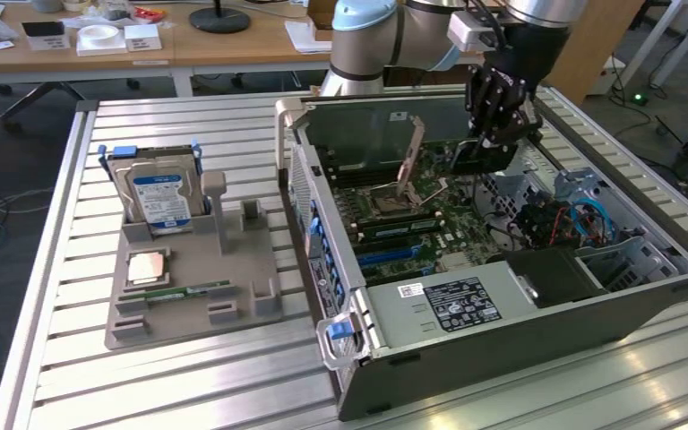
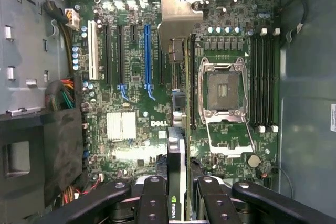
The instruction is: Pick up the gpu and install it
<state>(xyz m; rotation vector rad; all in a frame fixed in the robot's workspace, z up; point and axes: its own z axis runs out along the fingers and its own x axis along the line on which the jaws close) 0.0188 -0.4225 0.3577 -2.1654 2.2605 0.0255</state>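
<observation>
Pincer (image 2: 181, 203) is clamped on the gpu (image 2: 177, 153), card held edge-on between its fingers inside the open PC case (image 1: 487, 331). Below it is the Dell motherboard (image 2: 131, 82): blue slot (image 2: 147, 51) on 1 side of the card, empty CPU socket (image 2: 223, 90) on the other. Well off, a hard drive (image 1: 159, 197) stands on the surface (image 1: 201, 376).

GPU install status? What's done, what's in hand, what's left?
Done: pickup. In hand: the claw is shut on the thin green graphics card with black cooler and silver bracket, edge-down above the green motherboard inside the open grey computer case. Left: seating; the card is in no slot yet.
</observation>
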